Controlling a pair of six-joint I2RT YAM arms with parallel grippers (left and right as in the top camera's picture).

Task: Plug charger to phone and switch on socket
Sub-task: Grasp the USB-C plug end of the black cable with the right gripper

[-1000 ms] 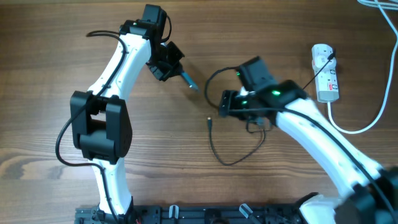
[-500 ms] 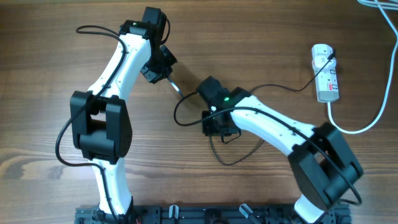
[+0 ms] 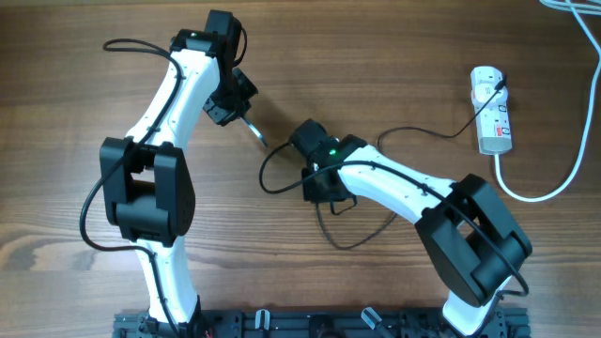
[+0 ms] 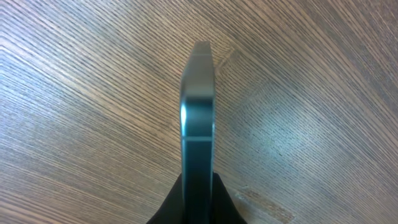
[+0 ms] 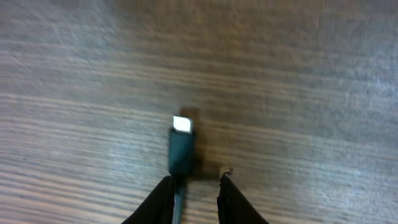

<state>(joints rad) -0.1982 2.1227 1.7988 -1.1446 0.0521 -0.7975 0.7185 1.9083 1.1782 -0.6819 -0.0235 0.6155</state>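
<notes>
My left gripper (image 3: 235, 111) is shut on the phone (image 3: 254, 131), which it holds edge-on above the table at the back left. In the left wrist view the phone's thin turquoise edge (image 4: 198, 112) rises straight out from between the fingers of the left gripper (image 4: 198, 190). My right gripper (image 3: 315, 183) is low over the table centre. Its wrist view shows the charger's metal-tipped connector (image 5: 181, 146) lying on the wood just ahead of the right gripper (image 5: 194, 182). The cable runs back along the left finger (image 5: 163, 196), with a gap to the other finger. The socket (image 3: 492, 122) lies at the far right.
The black charger cable (image 3: 357, 242) loops on the wood in front of the right arm and runs back to the socket. A thick white cord (image 3: 563, 183) curves along the right edge. The arms' base rail (image 3: 310, 324) lines the near edge.
My right arm has swung left over the cable's free end and its jaws have narrowed around it. My left arm has carried the phone slightly left.
</notes>
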